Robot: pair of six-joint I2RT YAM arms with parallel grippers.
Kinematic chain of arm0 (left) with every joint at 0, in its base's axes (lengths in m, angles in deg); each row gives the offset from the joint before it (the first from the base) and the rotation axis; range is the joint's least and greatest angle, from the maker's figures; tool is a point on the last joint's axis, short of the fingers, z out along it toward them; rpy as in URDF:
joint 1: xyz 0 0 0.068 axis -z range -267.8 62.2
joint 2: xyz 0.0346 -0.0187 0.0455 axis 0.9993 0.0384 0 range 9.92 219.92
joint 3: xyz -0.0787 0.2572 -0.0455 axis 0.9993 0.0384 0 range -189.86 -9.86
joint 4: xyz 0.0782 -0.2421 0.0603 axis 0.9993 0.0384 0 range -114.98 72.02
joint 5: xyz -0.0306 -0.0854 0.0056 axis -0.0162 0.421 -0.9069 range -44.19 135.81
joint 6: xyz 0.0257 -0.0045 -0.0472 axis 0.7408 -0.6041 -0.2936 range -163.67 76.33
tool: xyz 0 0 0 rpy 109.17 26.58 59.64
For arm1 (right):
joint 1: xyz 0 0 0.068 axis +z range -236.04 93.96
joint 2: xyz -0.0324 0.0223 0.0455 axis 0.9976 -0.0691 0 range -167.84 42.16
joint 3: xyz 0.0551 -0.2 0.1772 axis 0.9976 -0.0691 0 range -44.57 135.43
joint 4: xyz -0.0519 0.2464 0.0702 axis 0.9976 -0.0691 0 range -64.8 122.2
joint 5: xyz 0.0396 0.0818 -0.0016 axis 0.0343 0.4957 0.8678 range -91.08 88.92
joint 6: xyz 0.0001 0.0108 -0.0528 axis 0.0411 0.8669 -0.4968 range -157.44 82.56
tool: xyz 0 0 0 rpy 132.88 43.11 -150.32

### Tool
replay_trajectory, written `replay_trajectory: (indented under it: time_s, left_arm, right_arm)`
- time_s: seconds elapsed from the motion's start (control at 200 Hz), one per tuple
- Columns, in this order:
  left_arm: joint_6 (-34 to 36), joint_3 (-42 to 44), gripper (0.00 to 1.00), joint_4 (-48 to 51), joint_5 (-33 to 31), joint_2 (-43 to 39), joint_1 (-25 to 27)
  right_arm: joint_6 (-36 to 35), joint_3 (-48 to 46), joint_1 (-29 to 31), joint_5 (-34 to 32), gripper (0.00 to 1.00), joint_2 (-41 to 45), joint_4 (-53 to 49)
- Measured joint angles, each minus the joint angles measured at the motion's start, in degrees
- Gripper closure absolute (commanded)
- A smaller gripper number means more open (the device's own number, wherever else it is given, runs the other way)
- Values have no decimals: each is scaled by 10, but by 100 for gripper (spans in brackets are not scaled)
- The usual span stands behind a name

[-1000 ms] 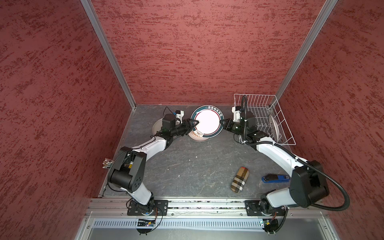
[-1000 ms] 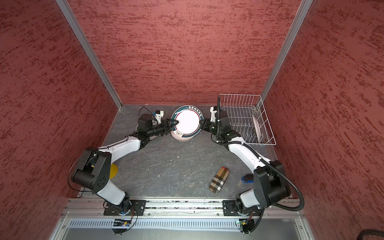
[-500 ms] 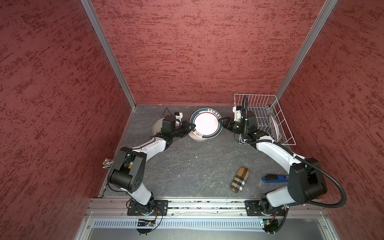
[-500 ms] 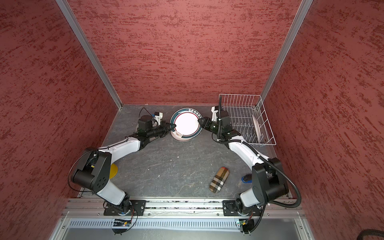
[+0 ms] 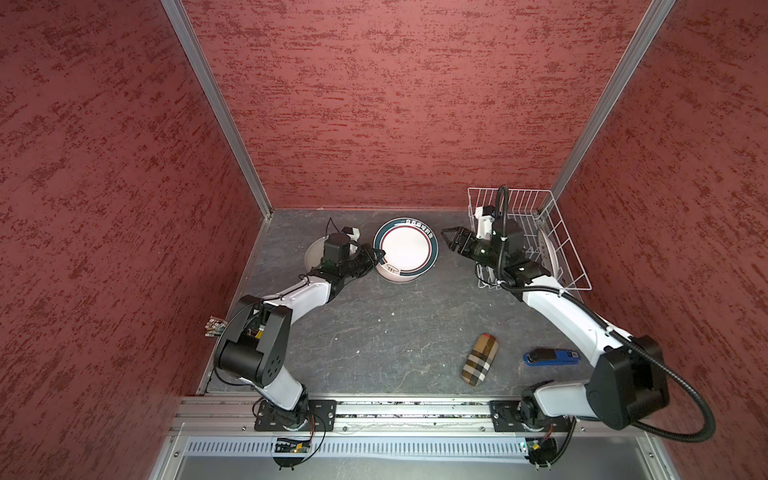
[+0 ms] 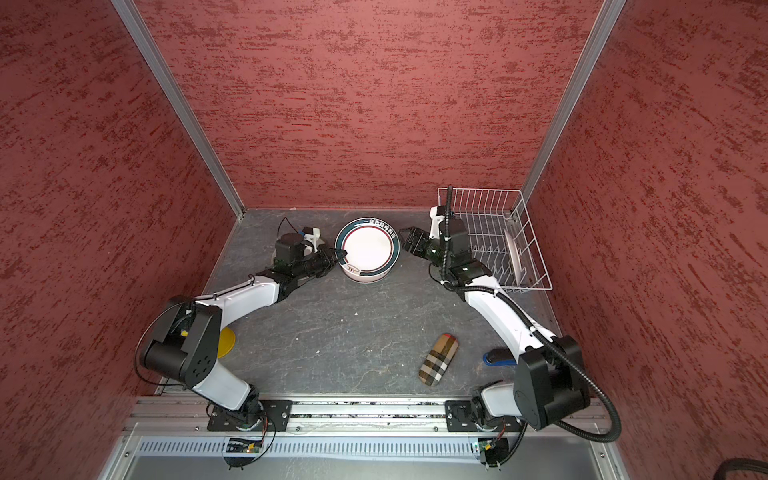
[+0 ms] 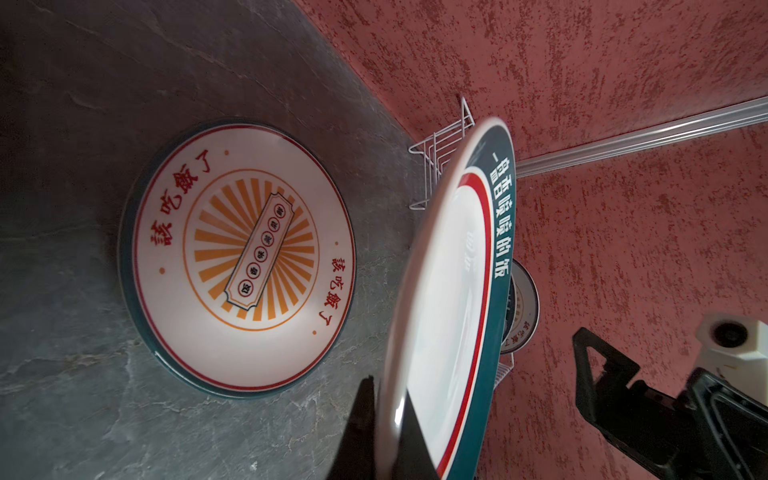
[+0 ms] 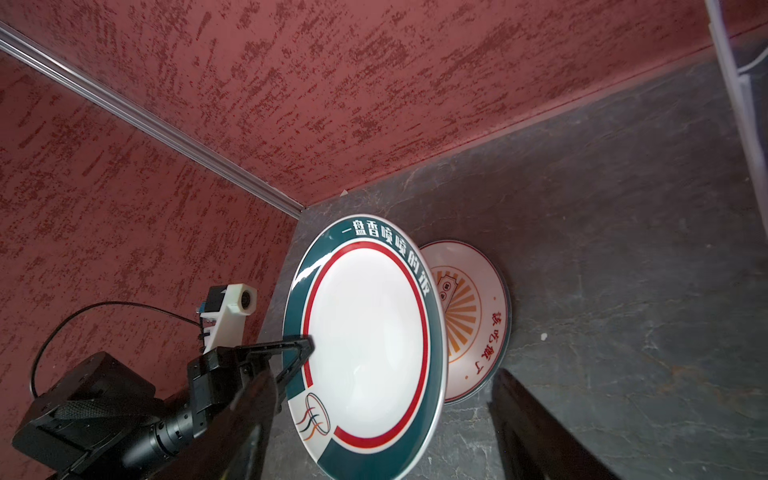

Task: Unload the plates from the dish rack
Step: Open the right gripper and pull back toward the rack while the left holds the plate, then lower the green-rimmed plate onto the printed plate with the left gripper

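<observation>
Finds left claw (image 5: pixel 379 252) clamped on left rim of lettered plate (image 5: pixel 409 249), held tilted at far centre of counter (image 5: pixel 374 332), right claw (image 5: pixel 449 240) gaping empty beside it, one upright plate (image 5: pixel 547 249) standing in dish rack (image 5: pixel 570 266) far right.

- Plates: you've got 4 in view, i.e. 1 teal-rim plate (image 5: pixel 409 249), 1 sunburst plate (image 7: pixel 237 257), 1 racked plate (image 6: pixel 513 253) and 1 plate under the left arm.
- Dish rack (image 5: pixel 573 257): just 1, white wire.
- Grippers: you see 2, 1 per side, i.e. left gripper (image 5: pixel 380 254) and right gripper (image 5: pixel 449 241).
- Plaid case (image 5: pixel 480 359): 1.
- Blue stapler-like tool (image 5: pixel 550 357): 1.
- Yellow disc (image 6: pixel 227 343): 1, only partly visible to you.
- Misc. loose items, excl. plates & rack: 3 total.
</observation>
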Motion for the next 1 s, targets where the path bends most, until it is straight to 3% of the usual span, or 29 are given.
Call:
replay_trajectory:
  time_s: [0.276,0.561,0.997]
  left_arm:
    - [4,0,100,7,-38,29,-3]
    - [4,-12,100,3,-45,119,-6]
    - [-10,-44,100,-23,-48,174,-18]
  right_arm:
    - [-14,1,0,-15,18,7,-20]
    - [-25,1,-1,-26,18,18,-41]
    - [-35,1,-2,-35,18,24,-52]
